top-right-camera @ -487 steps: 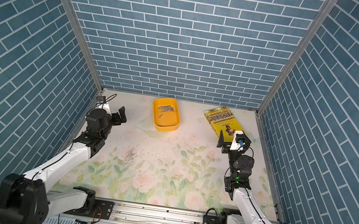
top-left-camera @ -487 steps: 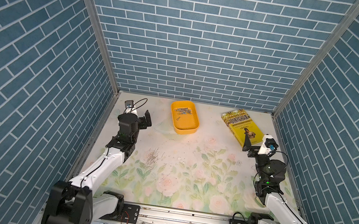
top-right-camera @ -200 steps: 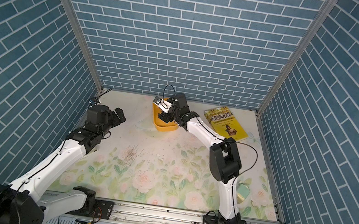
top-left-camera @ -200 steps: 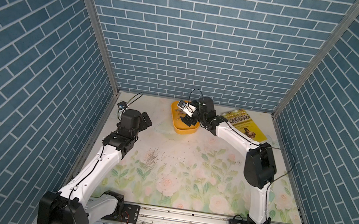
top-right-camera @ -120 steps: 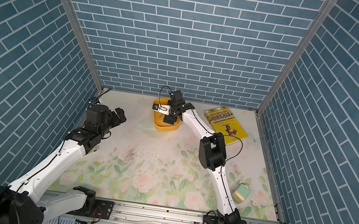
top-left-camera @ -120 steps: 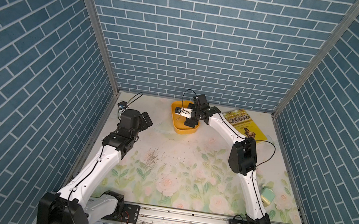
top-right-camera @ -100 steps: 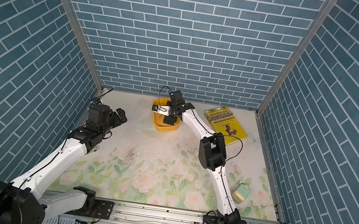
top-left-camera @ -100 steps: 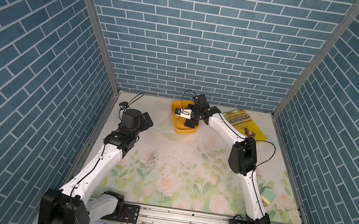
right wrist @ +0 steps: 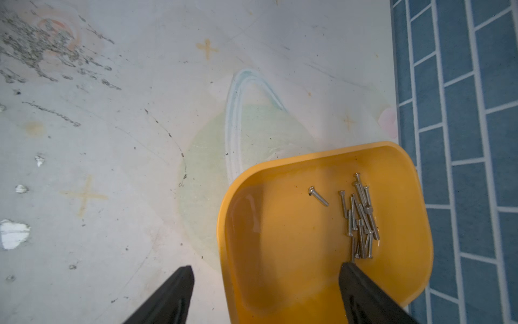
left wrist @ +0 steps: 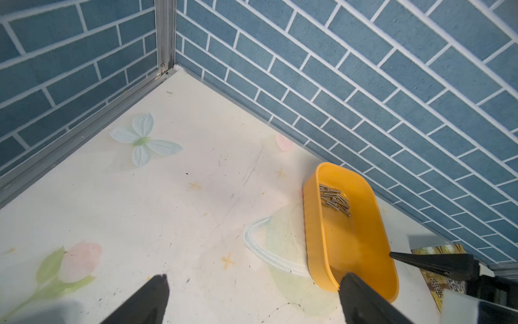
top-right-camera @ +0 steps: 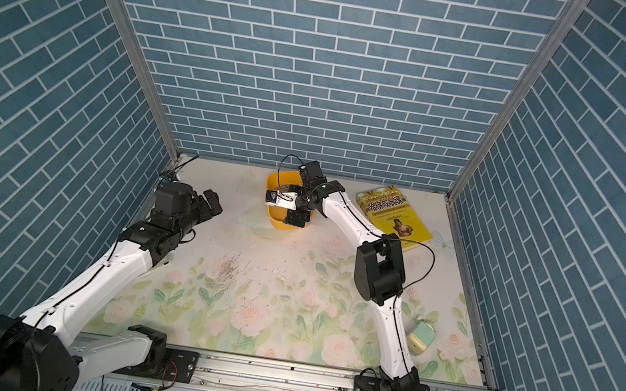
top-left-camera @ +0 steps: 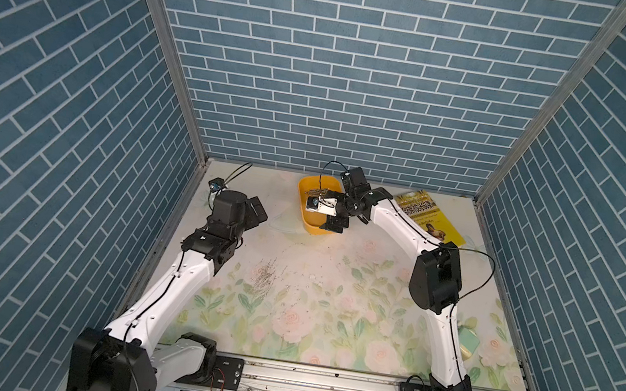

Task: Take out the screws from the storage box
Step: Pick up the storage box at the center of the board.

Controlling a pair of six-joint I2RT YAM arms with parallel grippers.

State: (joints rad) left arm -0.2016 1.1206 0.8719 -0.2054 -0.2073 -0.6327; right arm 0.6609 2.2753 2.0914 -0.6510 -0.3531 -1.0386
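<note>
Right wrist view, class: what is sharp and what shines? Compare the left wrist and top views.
Right wrist view: the screws crisp, a soft sheen on the storage box floor. Left wrist view: screws distinct, left gripper fingers soft-edged. Both top views: even light, faint shadows.

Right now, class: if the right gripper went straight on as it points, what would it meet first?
Probably the yellow tray: its side wall lies between the right gripper's open fingers, one inside near the screws, one outside. Depth is unclear.
</note>
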